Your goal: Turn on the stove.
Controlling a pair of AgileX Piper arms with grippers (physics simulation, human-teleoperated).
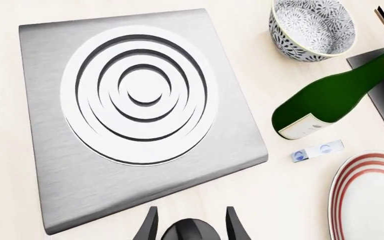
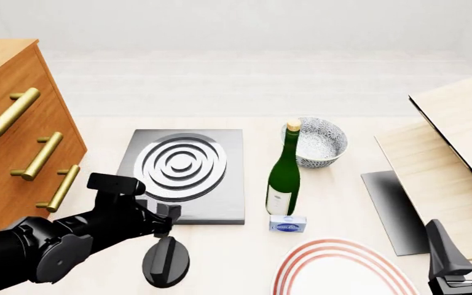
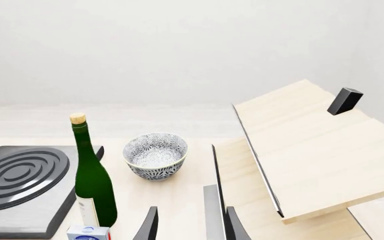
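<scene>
Dominating the left side of the pale table (image 2: pixel 219 270) is a tall wooden drawer cabinet with brass bar handles (image 2: pixel 15 135), and tilted light wooden boards (image 2: pixel 457 147) fill the right. Between them lies the stove: a flat square grey metal plate with concentric silver burner rings (image 2: pixel 185 174), flat on the table. Just beside its right edge stands an upright green glass bottle with a cork (image 2: pixel 284 175), behind it a patterned ceramic bowl (image 2: pixel 316 142), then a white plate with red rim bands (image 2: pixel 346 273) at the near edge and a flat dark grey sheet (image 2: pixel 392 209) to the right.

Smaller still, the stove's round black knob with a raised ridge (image 2: pixel 166 262) sits apart from the plate, just in front of the middle of its near edge. It looks rigid and smooth, likely turning stiffly about its centre; the ridge is the place to pinch, fingers on its two flat sides.

The left gripper (image 1: pixel 190 222) hangs over that knob, fingers apart on either side of the ridge, not yet closed. The right gripper (image 3: pixel 190 225) idles near the table's right edge with its fingers spread and empty. A tiny blue-and-white box (image 2: pixel 287 224) lies by the bottle's base.
</scene>
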